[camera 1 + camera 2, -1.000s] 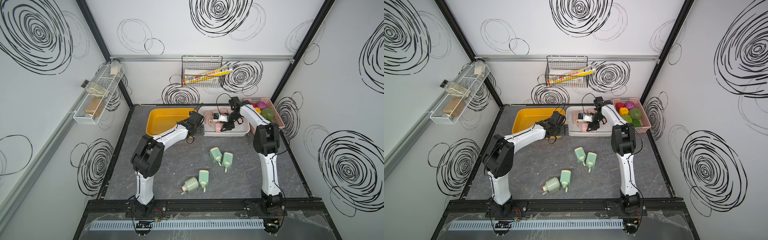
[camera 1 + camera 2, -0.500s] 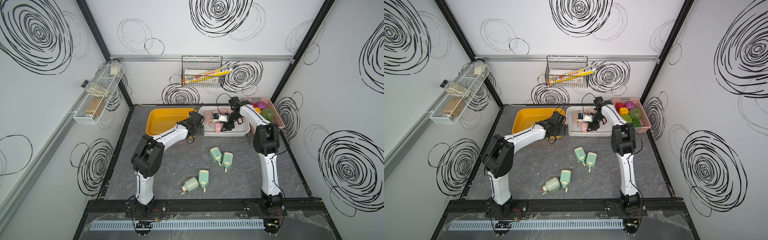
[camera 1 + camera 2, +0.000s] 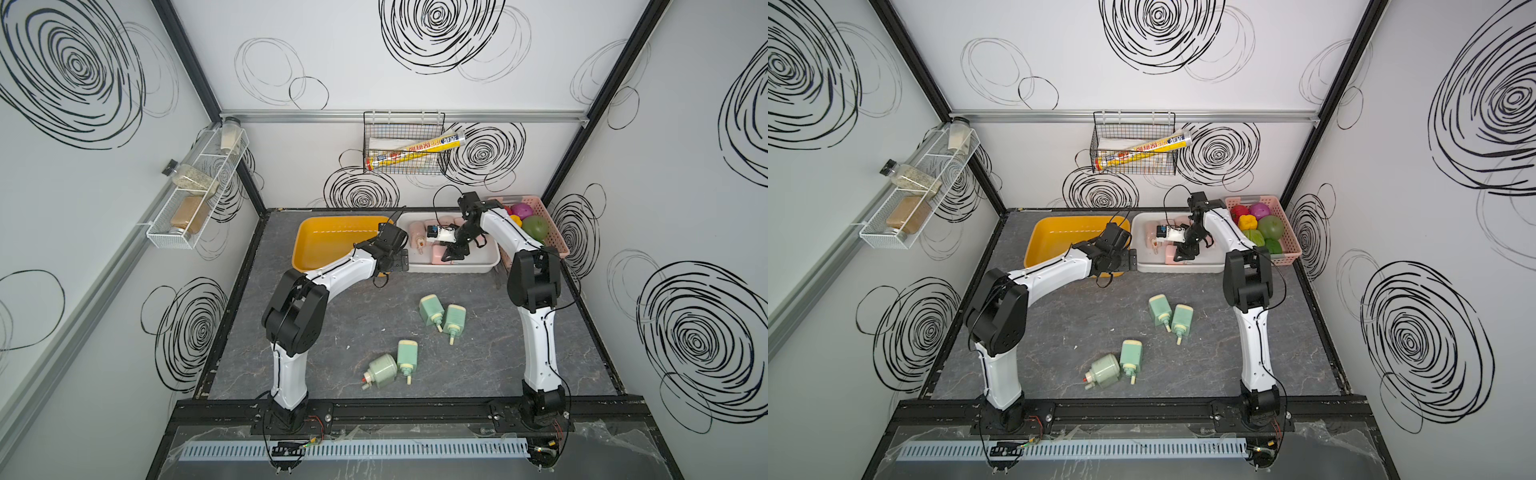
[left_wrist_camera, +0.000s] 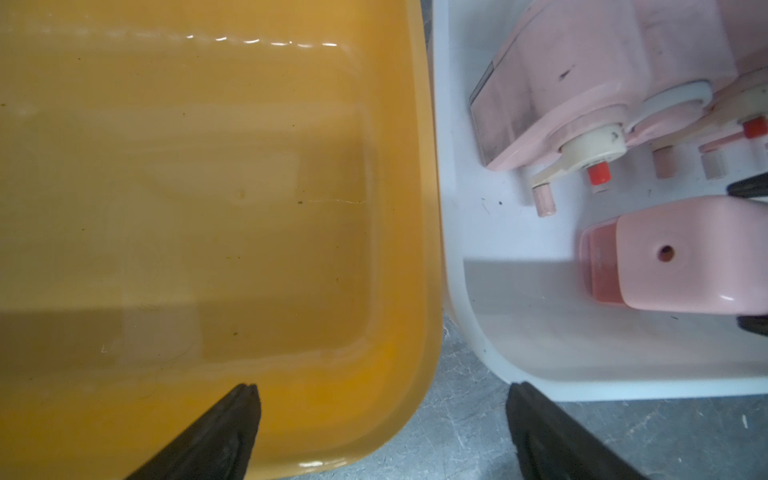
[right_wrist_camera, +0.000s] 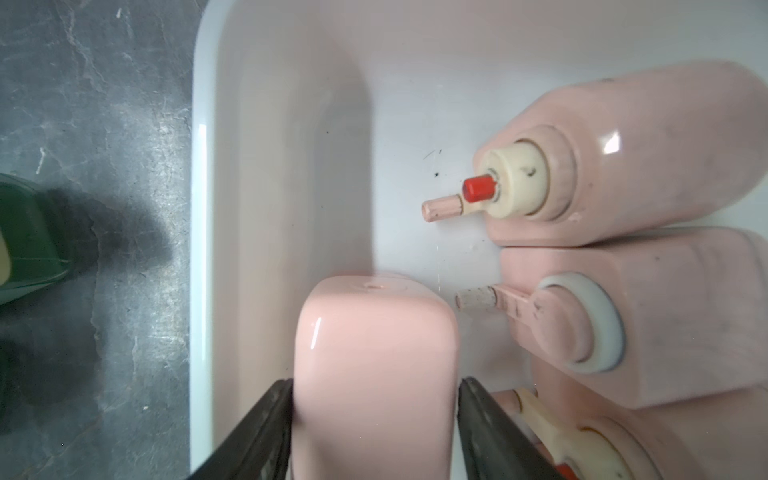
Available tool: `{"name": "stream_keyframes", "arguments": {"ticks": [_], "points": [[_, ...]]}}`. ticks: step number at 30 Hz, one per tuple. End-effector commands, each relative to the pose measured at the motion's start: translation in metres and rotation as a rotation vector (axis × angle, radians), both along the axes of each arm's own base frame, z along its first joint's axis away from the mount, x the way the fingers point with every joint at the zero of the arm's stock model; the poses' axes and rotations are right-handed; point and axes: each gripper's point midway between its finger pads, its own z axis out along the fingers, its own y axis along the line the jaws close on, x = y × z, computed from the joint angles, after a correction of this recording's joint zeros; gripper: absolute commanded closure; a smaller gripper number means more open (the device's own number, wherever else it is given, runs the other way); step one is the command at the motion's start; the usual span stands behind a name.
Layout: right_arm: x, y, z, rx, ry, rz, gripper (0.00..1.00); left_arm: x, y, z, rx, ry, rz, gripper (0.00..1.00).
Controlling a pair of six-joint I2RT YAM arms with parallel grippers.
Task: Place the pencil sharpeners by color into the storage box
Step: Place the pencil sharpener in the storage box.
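Sorting under way: the left gripper (image 4: 382, 388) hangs with its fingers spread wide and empty, one finger over the yellow tub (image 4: 208, 187), which has nothing in it, and the other at the near corner of the white storage box (image 4: 478, 332). Behind both tools, back toward the arm bases, four mint green sharpeners (image 3: 431, 307) (image 3: 455, 318) (image 3: 407, 353) (image 3: 381, 370) wait on the table in two close pairs. Farther right, the right gripper (image 5: 375, 382) sits low inside the white box, its fingers (image 5: 266, 415) lying along both flanks of a pink sharpener (image 5: 374, 332). Whether they are pressing it or have let go cannot be told. More pink sharpeners (image 5: 623, 166) (image 5: 644, 316) crowd just beyond one finger. That crowding looks like the main hazard: a widening finger could shove a neighbour or snag a crank stub. A lift before the jaws are clear could also drag the sharpener back up and tip it over. With the two tools this near each other, a reach by either could bring the arms together. Beyond the right gripper stands the pink basket (image 3: 555, 245) of toy produce.
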Motion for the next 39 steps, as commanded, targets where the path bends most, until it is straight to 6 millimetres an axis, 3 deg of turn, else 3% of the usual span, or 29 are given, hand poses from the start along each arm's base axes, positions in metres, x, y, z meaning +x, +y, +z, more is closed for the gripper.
{"name": "stream_keyframes", "arguments": {"ticks": [1,7,8,9,16,21,25,29,32,35,39], "points": [[-0.005,0.002,0.038,0.021,-0.072,0.017,0.34,0.003,-0.003,0.009,-0.017,-0.02,-0.008,0.01],[-0.015,0.005,0.075,0.068,-0.133,0.009,0.3,-0.003,-0.005,0.024,-0.036,-0.048,-0.02,0.01],[-0.019,0.006,0.083,0.077,-0.146,0.008,0.07,-0.005,-0.006,0.027,-0.039,-0.055,-0.022,0.01],[-0.022,0.006,0.088,0.081,-0.156,0.006,0.0,-0.007,-0.007,0.031,-0.042,-0.061,-0.025,0.01],[-0.044,0.014,0.142,0.159,-0.305,-0.085,0.0,-0.037,-0.019,0.052,-0.083,-0.094,-0.05,0.01],[-0.036,0.009,0.195,0.378,-0.457,-0.405,0.0,-0.068,-0.035,0.064,-0.148,-0.107,-0.076,0.01],[-0.029,-0.027,0.21,0.525,-0.482,-0.807,0.0,-0.095,-0.05,0.068,-0.212,-0.091,-0.058,0.01],[-0.032,-0.089,0.202,0.628,-0.404,-1.23,0.0,-0.116,-0.065,0.058,-0.247,-0.029,0.002,0.01],[-0.049,-0.124,0.205,0.83,-0.324,-1.333,0.0,-0.125,-0.076,0.051,-0.237,-0.017,0.012,0.01],[-0.065,-0.144,0.21,0.969,-0.378,-1.366,0.0,-0.13,-0.083,0.044,-0.233,-0.022,0.037,0.01],[-0.071,-0.163,0.204,1.046,-0.361,-1.44,0.0,-0.131,-0.096,0.038,-0.224,-0.018,0.033,0.01]]}}
